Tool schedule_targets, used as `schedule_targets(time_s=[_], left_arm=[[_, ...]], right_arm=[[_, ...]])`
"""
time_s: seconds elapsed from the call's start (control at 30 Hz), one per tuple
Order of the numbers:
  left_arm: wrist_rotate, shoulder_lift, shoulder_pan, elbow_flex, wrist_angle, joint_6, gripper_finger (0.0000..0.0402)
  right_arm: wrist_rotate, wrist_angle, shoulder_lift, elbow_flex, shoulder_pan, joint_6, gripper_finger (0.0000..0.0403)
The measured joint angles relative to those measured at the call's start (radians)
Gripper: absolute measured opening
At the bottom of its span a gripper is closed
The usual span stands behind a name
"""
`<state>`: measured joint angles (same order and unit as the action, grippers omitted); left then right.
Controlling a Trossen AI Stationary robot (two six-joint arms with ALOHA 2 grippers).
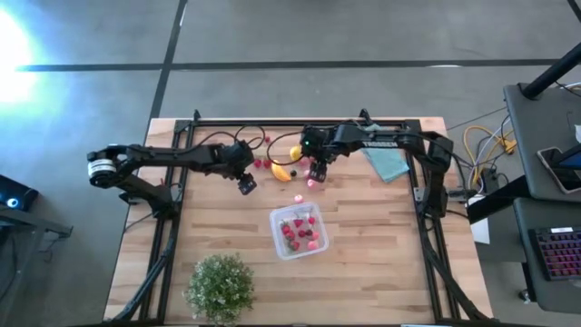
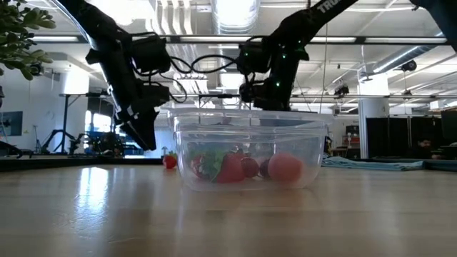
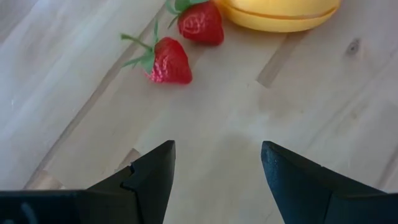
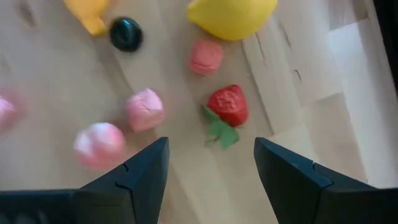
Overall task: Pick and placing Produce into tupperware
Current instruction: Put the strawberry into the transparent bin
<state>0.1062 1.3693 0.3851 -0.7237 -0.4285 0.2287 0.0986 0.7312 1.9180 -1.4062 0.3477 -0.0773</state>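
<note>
Clear tupperware, nearest the low camera, already held several red and pink berries as both hands hung over the loose fruit behind it.

Both hands were spread and carried nothing. From above, the right hand stood directly over the scattered fruit; in its wrist view a strawberry and two pink pieces lay just ahead of its fingers, a lemon and a dark berry a little further on. The left hand hovered to the left of the pile, two strawberries ahead of it and off to one side, beside the banana. The right hand looked the nearer to a catch, with the tupperware lying toward the front of the tabletop from both.
</note>
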Motion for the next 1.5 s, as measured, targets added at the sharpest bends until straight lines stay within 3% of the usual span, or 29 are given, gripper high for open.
schedule_targets(time_s=[0.3, 0.87, 1.2, 1.5], left_arm=[[0.003, 0.0, 0.0, 0.012, 0.028, -0.004, 0.0224], [0.007, 0.001, 0.009, 0.011, 0.054, -0.087, 0.0224], [0.007, 0.001, 0.014, 0.011, 0.054, -0.085, 0.0224], [0.007, 0.001, 0.014, 0.011, 0.054, -0.084, 0.0224]], right_arm=[[-0.076, -0.087, 0.001, 0.031, 0.026, -0.072, 0.0228], [-0.184, -0.092, 0.066, 0.041, 0.105, -0.001, 0.0228], [-0.097, -0.139, 0.08, 0.025, 0.105, 0.027, 0.0228], [-0.097, -0.195, 0.08, 0.031, 0.101, -0.034, 0.0228]])
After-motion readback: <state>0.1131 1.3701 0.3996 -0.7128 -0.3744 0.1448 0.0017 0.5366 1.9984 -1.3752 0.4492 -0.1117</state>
